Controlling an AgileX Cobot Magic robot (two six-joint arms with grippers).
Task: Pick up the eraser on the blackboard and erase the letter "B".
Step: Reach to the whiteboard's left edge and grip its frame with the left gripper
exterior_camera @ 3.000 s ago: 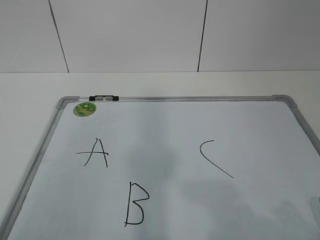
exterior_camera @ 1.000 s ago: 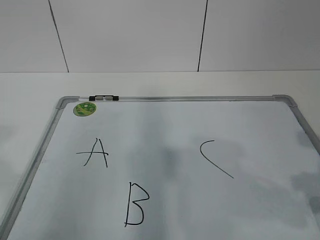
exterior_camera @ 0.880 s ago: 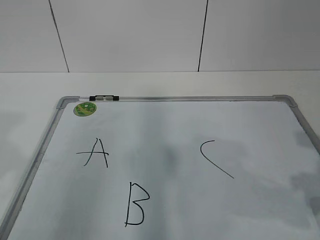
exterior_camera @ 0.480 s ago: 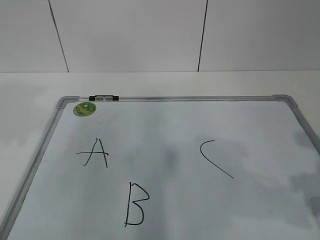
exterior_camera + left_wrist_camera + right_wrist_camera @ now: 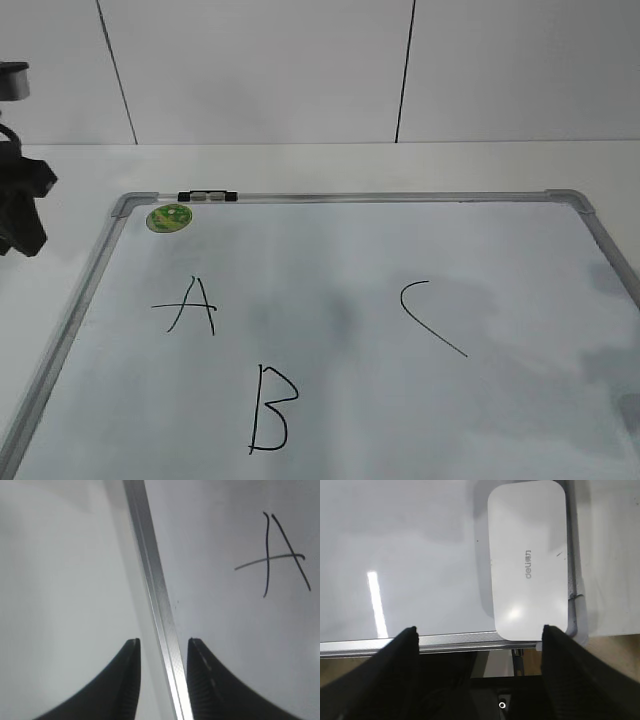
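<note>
The blackboard (image 5: 360, 270), white with a silver frame, lies flat on the table. The black letter "B" (image 5: 272, 409) is drawn at its lower middle, below the "A" (image 5: 190, 306) and left of the "C" curve (image 5: 430, 318). The white eraser (image 5: 528, 560) lies on the board in a corner, seen only in the right wrist view. My right gripper (image 5: 479, 632) is open wide and empty, above the board's near frame, with the eraser just beyond its right finger. My left gripper (image 5: 162, 644) is open and empty, straddling the board's left frame (image 5: 155, 590). The left arm (image 5: 18, 200) shows at the exterior view's left edge.
A round green sticker (image 5: 169, 217) sits at the board's far left corner, next to a black and white clip (image 5: 208, 196) on the top frame. A white tiled wall (image 5: 300, 70) stands behind the table. Beyond the board's near edge I see the robot base (image 5: 500, 700).
The left arm has come into the exterior view at the far left edge. Shadows have shifted over the board and table. The letters and board have not moved.
</note>
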